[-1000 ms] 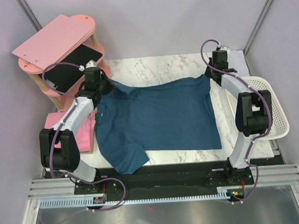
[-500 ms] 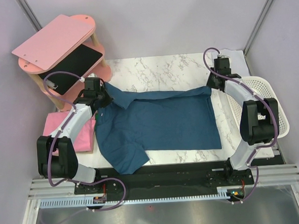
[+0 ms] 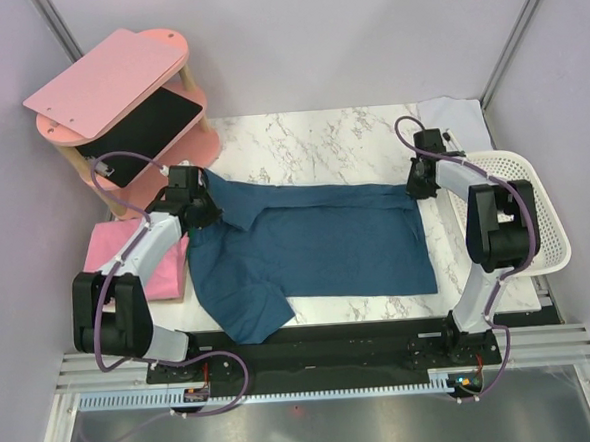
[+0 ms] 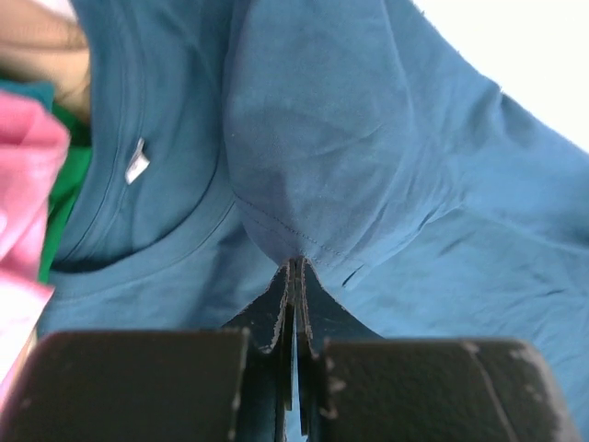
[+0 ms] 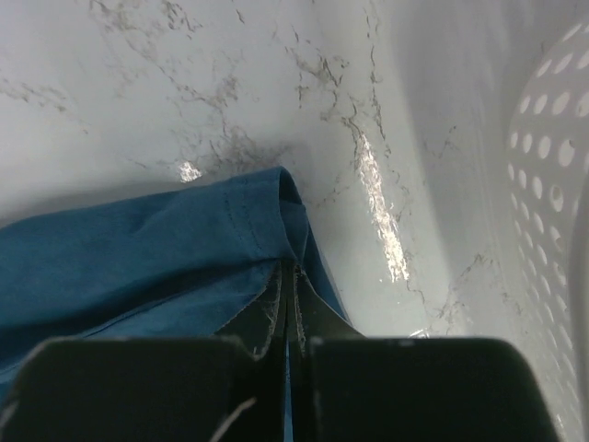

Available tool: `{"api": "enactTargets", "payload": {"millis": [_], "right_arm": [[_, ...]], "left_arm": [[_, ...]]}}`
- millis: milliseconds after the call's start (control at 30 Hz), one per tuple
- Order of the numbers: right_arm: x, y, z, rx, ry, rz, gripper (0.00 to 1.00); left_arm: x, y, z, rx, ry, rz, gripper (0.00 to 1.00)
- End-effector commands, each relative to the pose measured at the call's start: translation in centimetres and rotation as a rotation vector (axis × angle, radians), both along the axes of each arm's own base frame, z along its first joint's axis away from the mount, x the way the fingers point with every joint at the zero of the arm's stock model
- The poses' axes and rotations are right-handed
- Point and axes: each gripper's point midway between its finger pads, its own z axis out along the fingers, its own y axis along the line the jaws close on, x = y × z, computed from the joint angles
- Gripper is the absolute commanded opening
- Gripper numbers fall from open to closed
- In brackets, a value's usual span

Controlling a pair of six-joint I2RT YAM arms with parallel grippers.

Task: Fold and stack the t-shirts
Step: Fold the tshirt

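The dark teal-blue t-shirt (image 3: pixel 317 245) lies across the marble table, its far edge folded over toward the near side. My left gripper (image 3: pixel 202 209) is shut on the far left sleeve edge of the shirt (image 4: pixel 350 157), next to the collar. My right gripper (image 3: pixel 420 181) is shut on the shirt's far right hem corner (image 5: pixel 258 221), low over the table. The pink t-shirt (image 3: pixel 142 258) lies folded at the table's left edge, under my left arm.
A pink wooden shelf (image 3: pixel 117 92) with a black tablet stands at the back left. A white perforated basket (image 3: pixel 540 206) sits at the right edge. A white cloth (image 3: pixel 454 111) lies at the back right corner.
Both grippers have pulled the shirt's far edge toward the near side, so the far part now lies folded over the body. The shirt looks shorter front to back.
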Motion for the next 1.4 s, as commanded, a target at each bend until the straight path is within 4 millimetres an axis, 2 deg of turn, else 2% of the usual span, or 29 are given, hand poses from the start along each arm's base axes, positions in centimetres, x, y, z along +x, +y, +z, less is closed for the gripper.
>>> {"api": "enactTargets", "payload": {"millis": [0,233,333,367,433,467,533,567,633,667,733,900,1000,1200,1233,1300,1367], "right_arm": [[0.2,-0.8,0.2,-0.027,0.010,-0.037,0.00],[0.7,-1.1,0.1,-0.041,0.025,-0.040,0.00],[0.5,-1.2,-0.6,-0.043,0.047,-0.043,0.06],[0.5,-1.0,-0.7,-0.035,0.050,-0.039,0.20],[0.4,-0.8,-1.2,-0.025,0.064,-0.026,0.38],[0.4,-0.5,-1.2,-0.009,0.064,-0.018,0.50],[0.5,-0.4,-0.9,-0.006,0.051,-0.015,0.59],[0.5,-0.4,-0.7,-0.004,0.045,-0.012,0.67],[0.6,-0.4,0.2,-0.005,0.014,-0.015,0.77],[0.7,-0.3,0.6,-0.004,0.001,-0.010,0.88],[0.9,-0.2,2.0,0.003,-0.049,-0.007,0.98],[1.8,0.4,6.1,0.013,-0.175,0.046,0.98],[2.3,1.2,7.3,0.021,-0.209,0.088,0.98],[2.3,2.9,6.1,0.088,-0.195,0.124,0.97],[2.3,3.0,5.9,0.095,-0.198,0.126,0.94],[2.2,5.1,5.8,0.170,-0.215,0.186,0.84],[2.3,6.3,5.8,0.192,-0.219,0.221,0.65]], "left_arm": [[-1.4,0.9,0.5,0.050,-0.012,-0.029,0.02],[-3.4,0.8,-0.2,0.059,0.053,-0.078,0.02],[-3.8,0.8,-0.3,0.064,0.062,-0.089,0.02],[-4.2,0.9,-0.3,0.066,0.078,-0.092,0.02],[-4.4,0.8,-0.3,0.069,0.087,-0.104,0.02],[-4.8,0.7,-0.3,0.073,0.096,-0.111,0.02],[-5.1,0.8,-0.5,0.081,0.112,-0.116,0.02],[-5.2,0.8,-0.7,0.084,0.119,-0.118,0.02],[-5.7,0.8,-1.3,0.092,0.148,-0.125,0.02],[-5.7,0.8,-1.4,0.095,0.149,-0.128,0.02],[-6.0,0.4,-1.9,0.093,0.179,-0.148,0.02],[-7.0,0.0,-3.0,0.117,0.236,-0.175,0.02],[-6.9,0.1,-2.6,0.132,0.222,-0.170,0.02],[-5.9,0.4,-0.9,0.158,0.182,-0.170,0.02],[-5.7,0.4,-0.8,0.158,0.180,-0.171,0.02],[-5.5,0.3,-0.8,0.160,0.183,-0.177,0.02],[-5.4,0.3,-1.0,0.164,0.193,-0.180,0.02]]}}
